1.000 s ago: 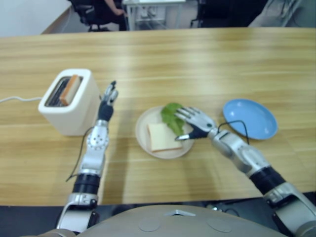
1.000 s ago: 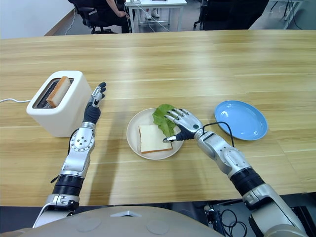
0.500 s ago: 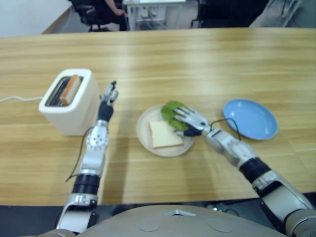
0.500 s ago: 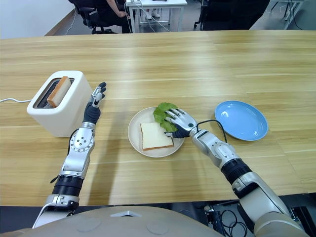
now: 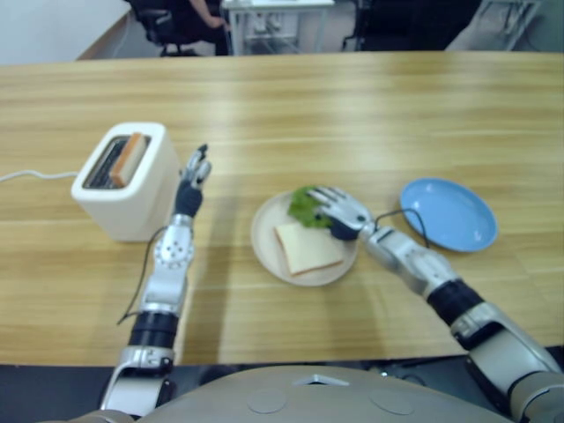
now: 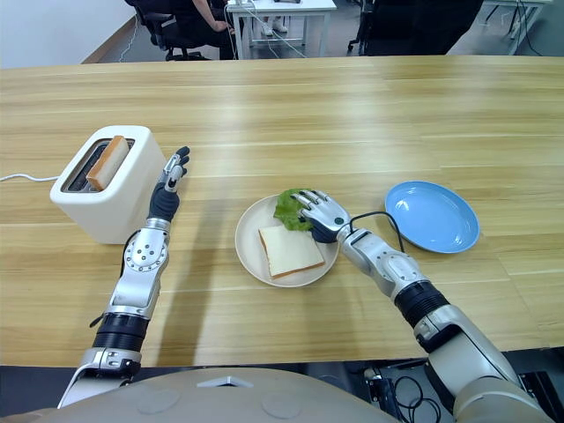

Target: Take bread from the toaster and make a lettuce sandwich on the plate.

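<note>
Nearest me, low in the centre of the frame, a round cream plate sits on the pale wooden worktop. A square slice of white bread lies flat on the plate's near half, turned a little askew. Just past the slice's far edge, on the plate's upper right part, lies the ruffled green lettuce leaf.

My right hand comes in from the lower right and sits over the plate's right rim. My fingers are curled down over the leaf's right side but do not have hold of it. A thin black cable loops beside that wrist. To the right of centre, about level with the leaf, a shallow round blue plate lies just beyond my right forearm.

On the left of the frame my left forearm runs up from the bottom edge. My left hand has its fingers stretched straight and close together, pointing away from me, with nothing in them. It is just beside the right wall of the white box-shaped toaster; I cannot tell whether it touches. A browned slice of bread stands in the toaster's slot with its top sticking out. A white cord runs from the toaster off the left edge.

Past the worktop's far edge, at the top of the frame, stands a black office chair.
</note>
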Controlling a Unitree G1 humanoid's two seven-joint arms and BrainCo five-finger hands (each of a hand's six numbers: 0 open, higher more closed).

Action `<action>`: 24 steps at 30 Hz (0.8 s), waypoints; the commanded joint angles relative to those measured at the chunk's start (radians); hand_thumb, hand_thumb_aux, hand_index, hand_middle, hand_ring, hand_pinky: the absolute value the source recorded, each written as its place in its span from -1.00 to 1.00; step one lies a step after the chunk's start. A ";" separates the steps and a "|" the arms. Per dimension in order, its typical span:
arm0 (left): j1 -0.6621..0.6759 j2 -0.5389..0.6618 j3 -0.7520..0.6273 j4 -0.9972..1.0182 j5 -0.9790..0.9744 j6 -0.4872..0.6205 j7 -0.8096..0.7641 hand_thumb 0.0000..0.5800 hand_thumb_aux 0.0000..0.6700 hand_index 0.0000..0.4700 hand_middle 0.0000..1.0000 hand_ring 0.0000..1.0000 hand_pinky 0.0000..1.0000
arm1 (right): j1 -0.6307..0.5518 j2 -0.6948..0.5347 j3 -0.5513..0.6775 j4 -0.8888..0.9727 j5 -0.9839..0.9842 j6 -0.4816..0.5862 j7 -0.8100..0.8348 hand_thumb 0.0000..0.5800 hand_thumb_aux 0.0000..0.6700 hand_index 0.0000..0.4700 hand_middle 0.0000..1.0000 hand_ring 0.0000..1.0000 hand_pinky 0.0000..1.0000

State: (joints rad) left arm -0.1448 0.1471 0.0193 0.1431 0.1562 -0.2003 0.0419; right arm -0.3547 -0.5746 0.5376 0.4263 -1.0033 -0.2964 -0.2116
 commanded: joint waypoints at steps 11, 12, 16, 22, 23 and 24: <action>0.015 0.000 -0.008 -0.018 0.013 0.010 0.007 -1.00 -1.00 -1.00 -1.00 -1.00 -1.00 | 0.071 -0.061 -0.067 -0.159 0.027 0.018 0.025 1.00 1.00 0.96 0.28 0.28 0.28; 0.015 0.000 -0.008 -0.019 0.013 0.009 0.009 -1.00 -1.00 -1.00 -1.00 -1.00 -1.00 | 0.080 -0.068 -0.081 -0.192 0.032 0.021 0.027 1.00 1.00 0.96 0.44 0.44 0.44; 0.016 0.000 -0.006 -0.021 0.012 0.009 0.012 -1.00 -1.00 -1.00 -1.00 -1.00 -1.00 | 0.132 -0.093 -0.143 -0.358 0.051 0.039 0.051 1.00 1.00 0.96 0.71 0.71 0.71; 0.016 0.001 -0.005 -0.021 0.011 0.008 0.016 -1.00 -1.00 -1.00 -1.00 -1.00 -1.00 | 0.220 -0.096 -0.202 -0.550 0.055 0.062 0.117 1.00 1.00 0.96 0.72 0.72 0.72; 0.016 0.002 -0.005 -0.022 0.011 0.008 0.017 -1.00 -1.00 -1.00 -1.00 -1.00 -1.00 | 0.234 -0.093 -0.204 -0.568 0.052 0.063 0.126 1.00 1.00 0.96 0.73 0.73 0.73; 0.016 0.002 -0.005 -0.021 0.011 0.008 0.017 -1.00 -1.00 -1.00 -1.00 -1.00 -1.00 | 0.247 -0.089 -0.203 -0.580 0.052 0.063 0.133 1.00 1.00 0.96 0.71 0.71 0.71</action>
State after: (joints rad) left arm -0.1342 0.1460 0.0175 0.1242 0.1566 -0.2009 0.0569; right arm -0.1285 -0.6703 0.3463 -0.1231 -0.9581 -0.2366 -0.1081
